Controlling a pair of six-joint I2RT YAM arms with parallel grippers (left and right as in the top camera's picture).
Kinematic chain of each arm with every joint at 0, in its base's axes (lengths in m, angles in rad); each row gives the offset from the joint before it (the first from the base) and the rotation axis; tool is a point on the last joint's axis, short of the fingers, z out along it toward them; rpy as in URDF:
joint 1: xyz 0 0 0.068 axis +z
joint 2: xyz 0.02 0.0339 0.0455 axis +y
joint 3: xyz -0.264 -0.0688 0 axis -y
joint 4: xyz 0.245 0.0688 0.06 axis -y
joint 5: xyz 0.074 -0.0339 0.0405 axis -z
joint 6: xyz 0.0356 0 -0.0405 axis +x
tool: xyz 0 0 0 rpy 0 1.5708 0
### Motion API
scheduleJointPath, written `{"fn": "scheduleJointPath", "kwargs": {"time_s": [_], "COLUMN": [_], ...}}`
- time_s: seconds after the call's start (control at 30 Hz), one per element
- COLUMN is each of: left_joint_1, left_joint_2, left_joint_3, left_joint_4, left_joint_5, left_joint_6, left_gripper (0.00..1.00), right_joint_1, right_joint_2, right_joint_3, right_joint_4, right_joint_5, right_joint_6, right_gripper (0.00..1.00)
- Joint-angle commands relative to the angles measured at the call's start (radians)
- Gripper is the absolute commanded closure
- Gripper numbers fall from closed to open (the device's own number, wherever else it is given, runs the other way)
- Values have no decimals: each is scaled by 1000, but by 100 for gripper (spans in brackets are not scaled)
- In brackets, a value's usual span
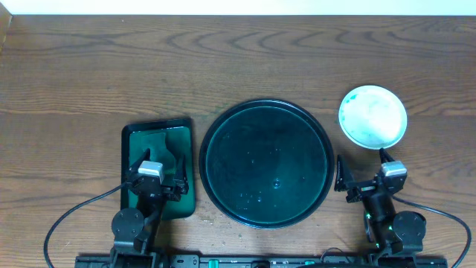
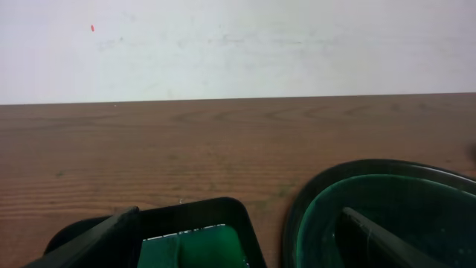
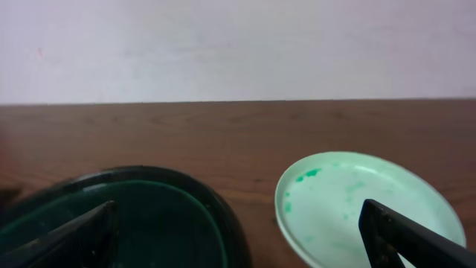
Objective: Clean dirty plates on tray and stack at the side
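The large round dark tray [image 1: 268, 152] lies in the middle of the table with only water droplets in it. To its right, off the tray, sits a white plate [image 1: 372, 116] with faint teal-green specks [image 3: 309, 176]; whether more plates lie under it I cannot tell. My right gripper [image 1: 363, 167] hangs open just in front of the plate [image 3: 357, 205], between it and the tray rim [image 3: 186, 186], holding nothing. My left gripper [image 1: 158, 167] stands open and empty over a small rectangular green tray; one finger [image 2: 387, 242] shows in front of the round tray [image 2: 320, 195].
The rectangular green tray [image 1: 128, 149] left of the round tray holds a green pad [image 2: 197, 249]. Bare wooden table stretches behind everything to a white wall. Both arm bases and their cables sit at the front edge.
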Motion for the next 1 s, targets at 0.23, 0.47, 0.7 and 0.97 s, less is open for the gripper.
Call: {"fn": "scheduleJointPath", "kwargs": {"time_s": [0.23, 0.47, 0.7, 0.97], "left_joint_1": [-1, -1, -1, -1], "left_joint_2": [-6, -6, -6, -6], "left_joint_3": [-13, -13, -13, -13], "left_joint_4": [-40, -40, -40, -40], "left_joint_5": [13, 13, 13, 13], "left_joint_6": [-1, -1, -1, -1], "left_gripper": [17, 17, 17, 17], "right_joint_1": [-7, -7, -8, -8], "right_joint_2": [-9, -9, -9, -9], "right_joint_3": [-5, -5, -5, -5], "right_joint_4": [-1, -2, 0, 0], "right_joint_5": [-16, -14, -13, -13], "right_joint_6": [-146, -144, -145, -145], "right_gripper": [1, 1, 1, 1]}}
